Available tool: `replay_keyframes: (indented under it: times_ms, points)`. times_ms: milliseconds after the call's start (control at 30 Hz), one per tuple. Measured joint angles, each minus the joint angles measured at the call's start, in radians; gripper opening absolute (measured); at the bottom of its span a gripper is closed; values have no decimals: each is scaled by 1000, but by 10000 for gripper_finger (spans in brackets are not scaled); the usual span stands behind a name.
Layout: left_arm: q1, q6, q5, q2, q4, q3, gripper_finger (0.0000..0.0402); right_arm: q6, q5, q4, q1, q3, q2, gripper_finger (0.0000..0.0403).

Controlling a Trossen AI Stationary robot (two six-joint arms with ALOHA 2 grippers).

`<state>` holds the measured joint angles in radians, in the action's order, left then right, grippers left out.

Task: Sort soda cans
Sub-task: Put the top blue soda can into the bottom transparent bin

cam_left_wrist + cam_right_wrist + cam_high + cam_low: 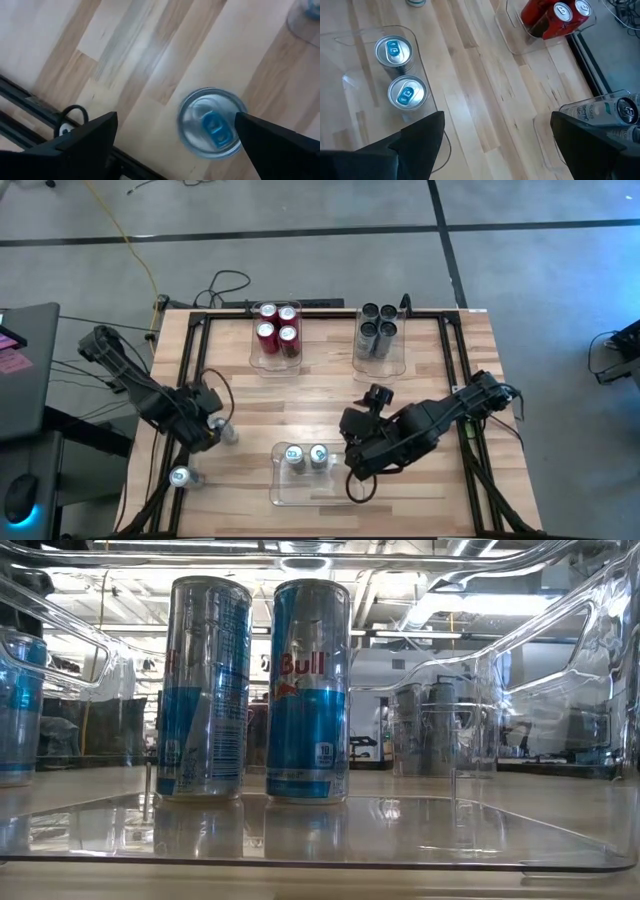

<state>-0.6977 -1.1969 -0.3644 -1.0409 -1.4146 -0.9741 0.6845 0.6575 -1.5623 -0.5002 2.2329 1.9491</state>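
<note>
Silver-topped, with a blue tab, a soda can (212,123) stands upright on the wooden table (330,395) beneath the spread fingers of the left gripper (212,434), which hangs open above it near the table's left edge. A second loose silver-blue can (181,476) stands just beside that gripper, nearer the table's front corner. Further right, two silver-blue cans (306,456) sit upright side by side in the clear front bin (300,492); the low view shows them close up through the bin's wall. The right gripper (362,468) hovers just right of that bin, its fingers parted and holding nothing, the two binned cans lying beyond its tips in the right wrist view. At the table's far edge, four red cans (277,326) fill one clear bin (262,363) and four dark grey cans (377,324) another (385,365).
</note>
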Motion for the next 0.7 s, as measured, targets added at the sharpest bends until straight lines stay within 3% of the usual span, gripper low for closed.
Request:
replay_keyframes:
  times_ms: [300, 700]
  points:
    - [2, -33, -4, 119, 16, -1, 399, -1, -2, 0, 6, 0, 0, 380]
    - [2, -32, 9, 60, 105, -1, 399, 4, -35, 0, 5, 0, 0, 380]
